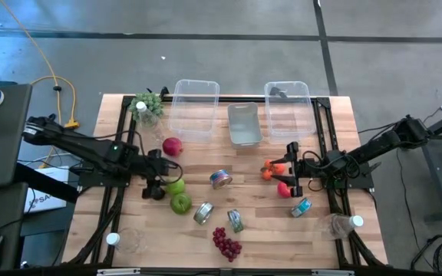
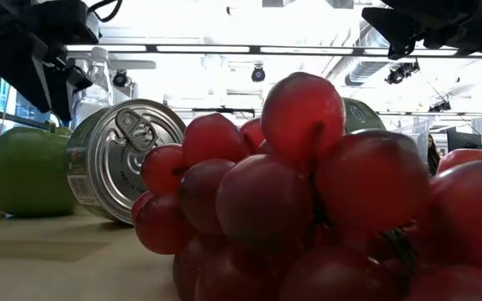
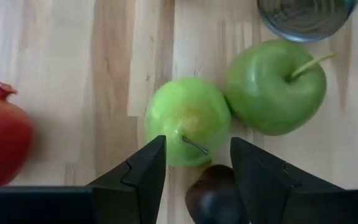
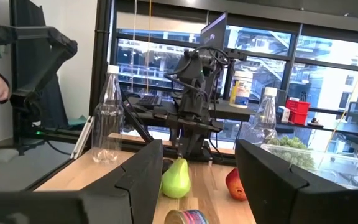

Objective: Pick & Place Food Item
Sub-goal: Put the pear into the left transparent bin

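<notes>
Cans [image 1: 221, 179] between both fruit clusters

— Matte black all over: two slim jointed arms, dark cables looped along the links.
— Small green light on the left arm. Left end effector [image 3: 197, 171]: two broad, angular black fingers [image 3: 145, 174] with stepped inner edges.
— Right end effector [image 4: 199, 180]: same blocky black pair.

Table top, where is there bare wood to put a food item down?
The table is bare along its left edge, between the green grapes and the bottle. Another bare stretch lies right of the red grapes, before the second bottle. The middle is crowded: apple, cans, tomatoes.
</notes>
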